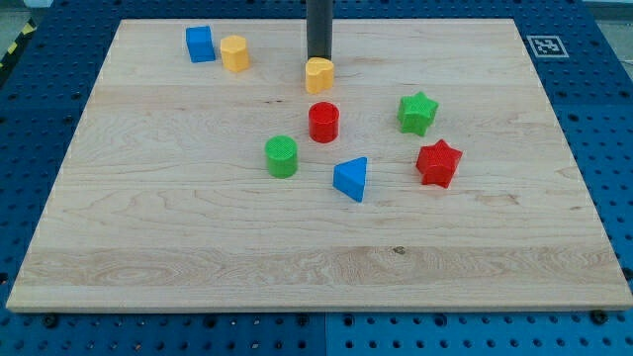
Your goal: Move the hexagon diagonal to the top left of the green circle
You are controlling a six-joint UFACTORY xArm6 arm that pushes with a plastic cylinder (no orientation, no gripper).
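My tip point(318, 61) stands at the top middle of the board, right against the top side of a yellow block point(319, 75) that looks heart-shaped. A second yellow block point(234, 52), which looks like the hexagon, sits at the upper left beside the blue cube point(200, 44). The green circle point(282, 156) lies near the board's middle, below and left of my tip. The rod's upper part runs out of the view's top.
A red circle point(323, 122) sits just below the yellow block at my tip. A blue triangle point(351, 179), a green star point(417, 113) and a red star point(438, 163) lie to the right of the green circle. The wooden board point(148, 237) rests on a blue pegboard.
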